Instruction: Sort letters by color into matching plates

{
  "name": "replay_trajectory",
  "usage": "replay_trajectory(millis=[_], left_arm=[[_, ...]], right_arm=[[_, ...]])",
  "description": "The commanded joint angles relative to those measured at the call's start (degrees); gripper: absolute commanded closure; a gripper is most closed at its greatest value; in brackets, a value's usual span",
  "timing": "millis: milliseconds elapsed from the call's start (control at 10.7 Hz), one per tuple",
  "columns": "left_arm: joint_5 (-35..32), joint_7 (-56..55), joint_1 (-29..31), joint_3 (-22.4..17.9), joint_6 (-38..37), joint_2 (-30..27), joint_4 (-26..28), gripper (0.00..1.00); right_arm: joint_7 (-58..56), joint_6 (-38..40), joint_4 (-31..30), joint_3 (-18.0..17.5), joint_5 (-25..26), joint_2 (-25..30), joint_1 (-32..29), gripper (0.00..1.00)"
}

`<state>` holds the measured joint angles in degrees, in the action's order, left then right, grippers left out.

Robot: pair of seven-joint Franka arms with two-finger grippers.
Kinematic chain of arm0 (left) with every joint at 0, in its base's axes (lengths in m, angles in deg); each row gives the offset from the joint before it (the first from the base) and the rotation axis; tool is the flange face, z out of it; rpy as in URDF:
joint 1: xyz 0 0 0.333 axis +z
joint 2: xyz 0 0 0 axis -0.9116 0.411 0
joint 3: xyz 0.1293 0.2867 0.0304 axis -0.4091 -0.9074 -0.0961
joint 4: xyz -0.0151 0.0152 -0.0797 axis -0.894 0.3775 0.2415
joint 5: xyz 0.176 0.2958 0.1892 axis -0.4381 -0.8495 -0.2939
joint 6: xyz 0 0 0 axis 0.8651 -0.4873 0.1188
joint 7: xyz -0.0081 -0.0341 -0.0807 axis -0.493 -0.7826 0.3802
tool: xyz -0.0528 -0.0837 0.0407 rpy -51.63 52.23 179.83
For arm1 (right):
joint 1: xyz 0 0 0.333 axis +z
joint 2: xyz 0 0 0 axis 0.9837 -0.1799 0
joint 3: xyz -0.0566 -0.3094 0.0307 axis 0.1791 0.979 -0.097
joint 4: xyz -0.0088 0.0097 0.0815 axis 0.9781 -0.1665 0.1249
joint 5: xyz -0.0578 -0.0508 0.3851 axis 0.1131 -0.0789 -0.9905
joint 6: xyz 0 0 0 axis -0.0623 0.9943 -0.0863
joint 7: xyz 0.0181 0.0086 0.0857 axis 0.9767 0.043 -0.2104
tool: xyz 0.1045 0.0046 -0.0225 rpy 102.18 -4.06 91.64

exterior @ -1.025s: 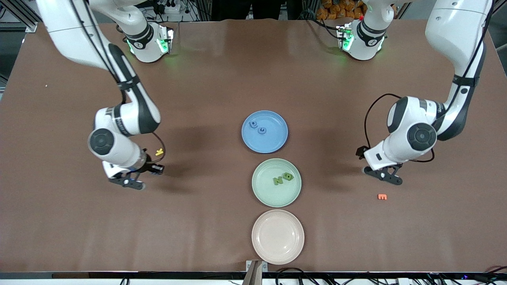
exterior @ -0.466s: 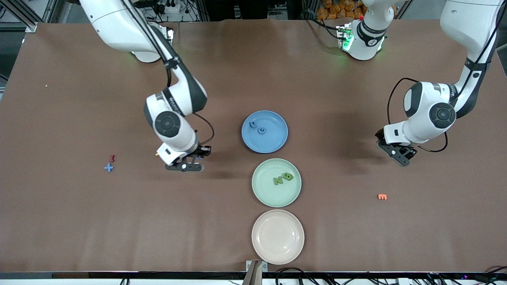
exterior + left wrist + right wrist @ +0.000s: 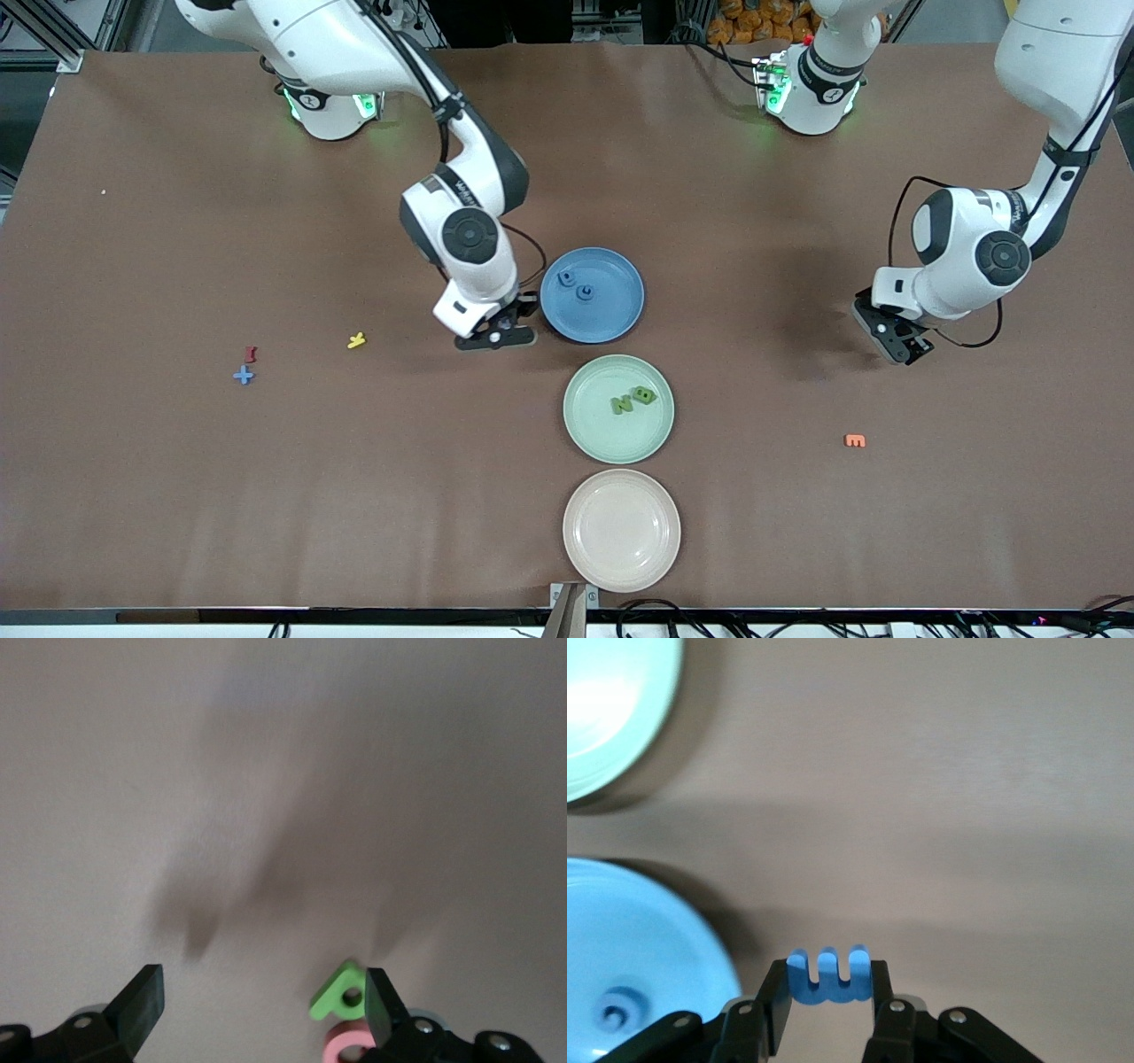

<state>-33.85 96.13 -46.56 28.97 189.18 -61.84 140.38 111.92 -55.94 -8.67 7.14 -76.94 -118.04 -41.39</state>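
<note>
We've got the brown tabletop (image 3: pixel 177 496) spread out wide, and down its middle a column of three plates: the blue plate (image 3: pixel 611 315) farthest from the front camera, the mint green plate (image 3: pixel 589 434) next, and the pinkish beige plate (image 3: pixel 589 554) nearest. The blue one already carries two blue pieces, the green one two green pieces, the beige one nothing.

Now the action: our right end effector (image 3: pixel 496 339) hangs just beside the blue plate's rim, on the right arm's side, clamped on a blue letter (image 3: pixel 829 975) with three prongs sticking up between the fingers. We'd say it is held this close because a blue drop is next, and nothing blocks the short hop over the rim.

Our left end effector (image 3: pixel 897 341) waits toward the left arm's end, jaws spread wide and empty. Its wrist view shows a green letter (image 3: pixel 339 992) and a pink letter (image 3: pixel 341 1050) right by one finger.

Loose pieces remain: an orange letter (image 3: pixel 855 440), a yellow letter (image 3: pixel 356 339), a red letter (image 3: pixel 252 354) and a blue cross (image 3: pixel 244 376).
</note>
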Motion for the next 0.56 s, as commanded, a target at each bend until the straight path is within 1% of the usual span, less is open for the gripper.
replay_trajectory(millis=[0,279,466], left_arm=[[0.3,5.5,1.8,0.7,2.6,1.2,0.8,0.00],[0.4,5.5,2.0,0.9,2.6,0.3,2.3,0.00],[0.4,5.5,2.1,1.2,2.6,-0.1,3.0,0.00]], right_arm=[[2.6,0.8,6.3,0.2,-0.3,-4.6,4.3,0.76],[3.0,0.3,6.6,0.1,-0.4,-5.9,8.7,0.75],[3.0,0.2,6.8,-0.4,-0.5,-6.5,9.7,0.75]])
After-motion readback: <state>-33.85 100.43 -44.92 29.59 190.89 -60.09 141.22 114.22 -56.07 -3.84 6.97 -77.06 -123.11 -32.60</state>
